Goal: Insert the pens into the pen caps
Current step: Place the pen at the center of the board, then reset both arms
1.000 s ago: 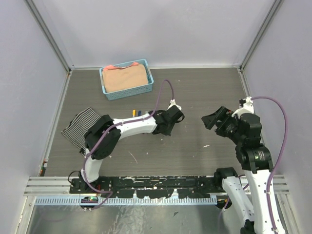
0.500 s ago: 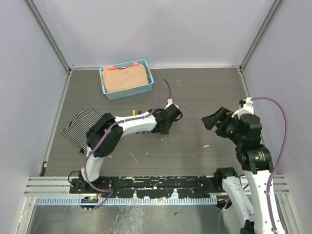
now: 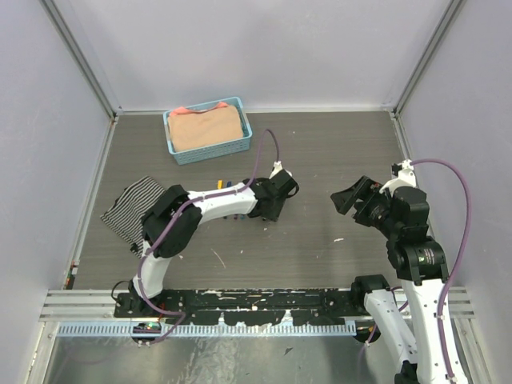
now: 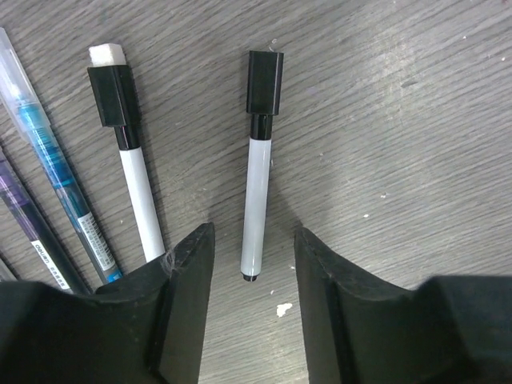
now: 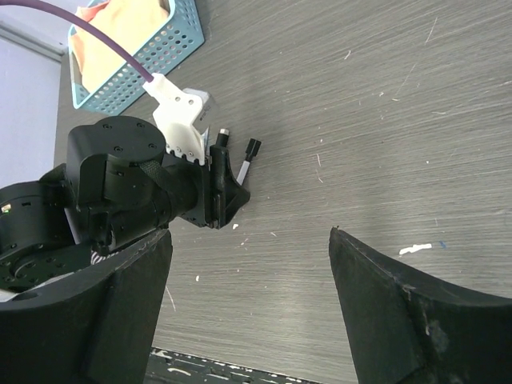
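Observation:
A white pen point(image 4: 256, 208) with a black pen cap point(image 4: 264, 82) on its far end lies flat on the table. My left gripper point(image 4: 253, 237) is open, its fingers on either side of the pen's near end and apart from it. Left of it lie a second white pen point(image 4: 138, 192) with a black cap point(image 4: 112, 94), then a light blue pen point(image 4: 56, 172) and a purple one point(image 4: 32, 232). From above, the left gripper point(image 3: 268, 210) sits at mid table. My right gripper point(image 3: 346, 200) hovers open and holds nothing; its wrist view shows the capped pen point(image 5: 250, 154) by the left gripper point(image 5: 228, 196).
A blue basket point(image 3: 246, 132) holding peach cloth stands at the back left. A striped cloth point(image 3: 132, 204) lies at the left. Yellow point(image 3: 220, 185) and blue point(image 3: 228, 185) pen ends show behind the left forearm. White flecks dot the table.
My left gripper has gone from shut to open, letting go of the white pen with the black cap, and has shifted slightly left. The right arm has not moved.

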Controlling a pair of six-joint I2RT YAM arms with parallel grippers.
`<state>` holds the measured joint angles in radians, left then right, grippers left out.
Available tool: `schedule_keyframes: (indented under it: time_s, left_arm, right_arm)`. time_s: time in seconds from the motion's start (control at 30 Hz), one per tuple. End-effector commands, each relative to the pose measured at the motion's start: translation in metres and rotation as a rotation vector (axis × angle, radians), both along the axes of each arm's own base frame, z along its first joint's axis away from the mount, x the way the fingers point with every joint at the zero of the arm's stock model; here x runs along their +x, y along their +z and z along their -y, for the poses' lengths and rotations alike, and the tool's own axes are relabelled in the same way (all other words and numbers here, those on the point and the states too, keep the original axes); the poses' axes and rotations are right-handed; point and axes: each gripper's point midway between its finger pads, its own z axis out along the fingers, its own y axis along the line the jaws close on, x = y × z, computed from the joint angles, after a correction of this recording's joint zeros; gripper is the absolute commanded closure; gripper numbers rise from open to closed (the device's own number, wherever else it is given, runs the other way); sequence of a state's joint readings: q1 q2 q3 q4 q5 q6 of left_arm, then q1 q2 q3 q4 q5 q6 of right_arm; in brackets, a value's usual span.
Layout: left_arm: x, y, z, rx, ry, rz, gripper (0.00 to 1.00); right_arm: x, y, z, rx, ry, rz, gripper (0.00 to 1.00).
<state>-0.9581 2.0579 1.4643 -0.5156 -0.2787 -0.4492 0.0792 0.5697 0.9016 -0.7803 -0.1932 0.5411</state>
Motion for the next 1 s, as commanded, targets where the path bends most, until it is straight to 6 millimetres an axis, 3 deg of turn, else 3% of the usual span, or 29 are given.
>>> schedule_keyframes:
  time_s: [0.0, 0.1, 0.3, 0.37, 0.5, 0.6, 0.77, 0.97]
  left_arm:
    - [0.001, 0.031, 0.004, -0.046, -0.034, 0.038, 0.44]
    - [0.002, 0.066, 0.003, -0.093, -0.057, 0.093, 0.3]
    - [-0.004, 0.152, -0.022, -0.19, -0.054, 0.235, 0.0]
    - [-0.005, 0.178, -0.039, -0.197, -0.032, 0.294, 0.02]
    - [-0.007, 0.216, -0.085, -0.211, 0.045, 0.381, 0.02]
    - [-0.01, 0.24, -0.133, -0.25, 0.14, 0.427, 0.02]
    - [-0.035, 0.275, -0.208, -0.265, 0.271, 0.578, 0.02]
    - [-0.073, 0.289, -0.275, -0.315, 0.412, 0.689, 0.02]
  right_arm:
    - [0.004, 0.027, -0.007, -0.052, 0.089, 0.121, 0.12]
    - [0.003, 0.029, 0.001, -0.107, 0.076, 0.155, 0.01]
    - [0.0, 0.049, 0.005, -0.14, 0.068, 0.232, 0.0]
    - [-0.003, 0.059, 0.007, -0.152, 0.061, 0.272, 0.0]
    - [-0.009, 0.073, 0.009, -0.173, 0.058, 0.344, 0.0]
    - [-0.01, 0.072, 0.016, -0.163, 0.007, 0.346, 0.0]
    - [-0.021, 0.083, 0.022, -0.14, -0.047, 0.437, 0.0]
    - [-0.021, 0.076, 0.035, -0.133, -0.128, 0.42, 0.0]
